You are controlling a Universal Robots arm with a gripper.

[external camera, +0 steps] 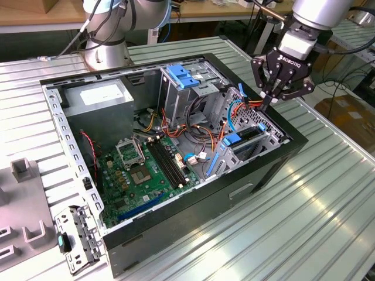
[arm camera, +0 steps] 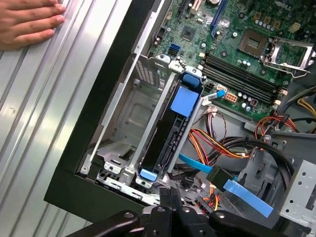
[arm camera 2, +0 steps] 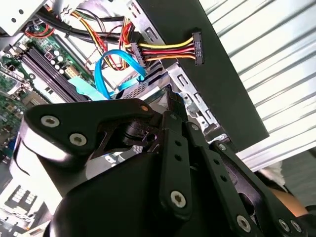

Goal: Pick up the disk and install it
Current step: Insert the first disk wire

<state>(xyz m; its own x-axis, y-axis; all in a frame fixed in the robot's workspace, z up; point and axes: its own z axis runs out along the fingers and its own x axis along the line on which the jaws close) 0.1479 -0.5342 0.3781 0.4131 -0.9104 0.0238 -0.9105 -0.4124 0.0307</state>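
Broadly, a ribbed silver-metal surface (external camera: 328,193) is seen carrying a large black computer case (external camera: 193,222), which is laid on its side with the panel off. Inside it, a grey boxy power supply with a white sticker (external camera: 96,96) is placed at the end toward the exterior view's left. A green motherboard (external camera: 146,170) is spread over the case floor. A tall bare-metal drive cage with a blue plastic tab (external camera: 184,76) is stood at the far wall.

The black claw (external camera: 268,99) is held just above the case corner at the exterior view's right, over a lower drive bay. Its fingers are drawn together at the tips and nothing is gripped between them; the same is shown in the first wrist view (arm camera: 170,197).

The disk, a flat rectangular hard drive with blue plastic side rails (external camera: 253,132), is found seated on edge in that lower bay, directly below the claw and apart from it. In the first wrist view it is seen as a dark slab with a blue tab at each end (arm camera: 170,128), set between the bay's metal walls.

A person's hand (arm camera: 27,22) is laid flat on the surface outside the case.

A bundle of red, yellow and black wires ending in a black connector (arm camera 2: 197,48) is draped over the case rim, and a light-blue flat data cable (arm camera 2: 103,74) is looped beside it.
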